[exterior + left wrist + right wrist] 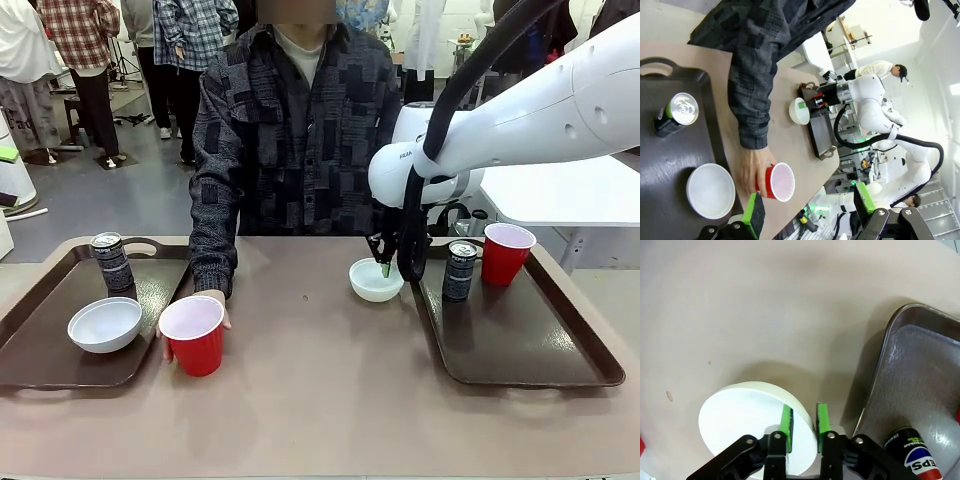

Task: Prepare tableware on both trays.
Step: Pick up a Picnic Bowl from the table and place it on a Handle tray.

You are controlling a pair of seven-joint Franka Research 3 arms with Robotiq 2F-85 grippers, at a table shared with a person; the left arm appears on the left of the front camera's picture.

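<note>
One bowl [376, 280] remains off its tray, sitting on the bare table just at nine o'clock of the right tray [520, 350], and the right gripper [385, 266] has its green pads closing around the bowl's rim on the side nearest that tray. So the carry runs toward three o'clock, over the raised edge. The left gripper [807, 205] hangs with jaws apart, holding nothing, above the left tray [670, 165], well away.

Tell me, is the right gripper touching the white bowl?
Not yet. The right wrist view shows the right gripper with its green pads still apart on either side of the bowl's rim.
</note>
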